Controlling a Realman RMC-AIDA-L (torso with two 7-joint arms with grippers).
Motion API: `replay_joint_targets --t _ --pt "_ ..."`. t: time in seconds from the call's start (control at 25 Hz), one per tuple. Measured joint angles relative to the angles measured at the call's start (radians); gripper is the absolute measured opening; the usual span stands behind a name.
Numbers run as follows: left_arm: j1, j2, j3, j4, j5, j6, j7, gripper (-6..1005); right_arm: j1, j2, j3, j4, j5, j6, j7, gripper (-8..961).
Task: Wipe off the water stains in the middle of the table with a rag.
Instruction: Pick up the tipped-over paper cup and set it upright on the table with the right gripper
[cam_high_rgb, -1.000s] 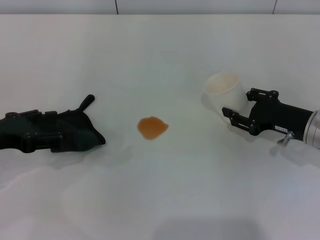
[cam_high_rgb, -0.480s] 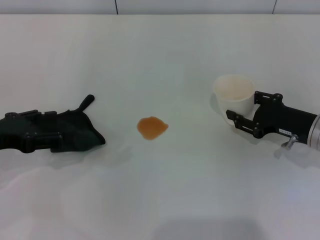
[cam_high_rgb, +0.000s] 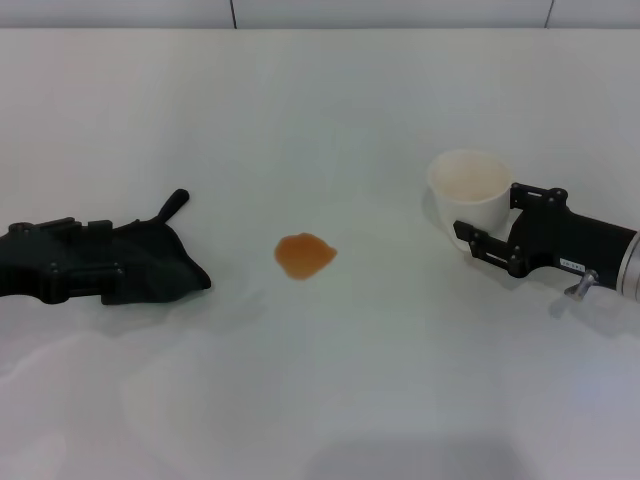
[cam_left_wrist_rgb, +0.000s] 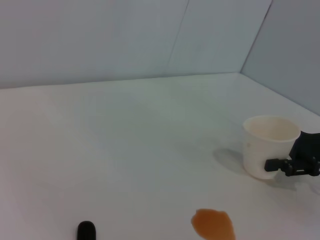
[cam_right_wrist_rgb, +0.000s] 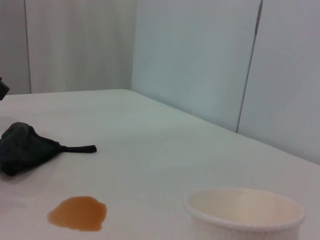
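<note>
The water stains (cam_high_rgb: 305, 256), one small orange-brown blotch, lay about midway between the desk's (cam_high_rgb: 330, 110) left and right edges, closer to its near edge than its far one. The rag (cam_high_rgb: 150, 262), a black wad with a narrow tail pointing toward the far edge, lay on the desk toward the left edge, apart from the blotch. My left end effector (cam_high_rgb: 105, 265) rested low at the rag, its dark fingers lying over the cloth; they were open, not clenched on it. My right end effector (cam_high_rgb: 488, 222) sat toward the right edge with its fingers on either side of a white paper cup (cam_high_rgb: 469, 190), which stood upright with its mouth open upward, well apart from the blotch. The fingers lay against the cup's lower wall, and they were grasping it.
</note>
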Motion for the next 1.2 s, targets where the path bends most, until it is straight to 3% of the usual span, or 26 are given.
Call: replay_joint_targets --t 0.36,0.92,1.2 --pt "-0.001 -0.001 0.000 0.001 0.000 0.000 -0.008 879 0.001 0.000 -0.003 0.002 0.001 0.002 0.001 544" --pt "-0.001 -0.001 0.000 0.000 0.000 0.000 -0.014 879 -0.001 -0.005 -0.001 -0.015 0.004 -0.007 0.040 861" --pt "0.000 0.001 0.000 0.001 0.000 -0.001 -0.020 879 -0.001 -0.009 -0.007 -0.017 -0.001 -0.007 0.058 861"
